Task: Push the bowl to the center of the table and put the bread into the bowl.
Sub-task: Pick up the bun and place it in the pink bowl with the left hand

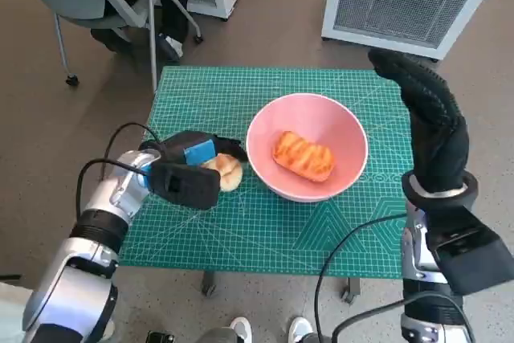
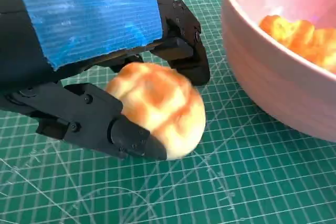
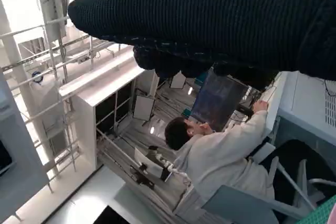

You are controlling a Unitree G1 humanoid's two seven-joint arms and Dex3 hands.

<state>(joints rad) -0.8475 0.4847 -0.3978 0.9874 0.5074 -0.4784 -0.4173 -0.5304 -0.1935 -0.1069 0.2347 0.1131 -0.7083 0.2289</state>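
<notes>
A round golden bread roll (image 2: pixel 157 108) lies on the green grid mat of the bench (image 1: pixel 265 230), just beside the pink round bowl (image 1: pixel 307 146), and is clasped between the black fingers (image 2: pixel 94 119) of the left robot hand (image 1: pixel 189 168). An oblong glazed bread (image 1: pixel 303 156) lies inside the bowl. The gloved right robot hand (image 1: pixel 430 114) is raised above the bench's right edge, holding nothing, its fingers extended close together.

The surface (image 1: pixel 265 222) wears a green mat ruled with pale grid lines. The bowl (image 1: pixel 345 130) is soft pink, the bread (image 1: pixel 303 156) inside it orange-gold with darker stripes. A paler golden bun (image 1: pixel 227 171) shows cracked tan markings. Blue tape covers the black left robot hand (image 1: pixel 189 168); the right robot hand (image 1: pixel 430 114) is black knit.
</notes>
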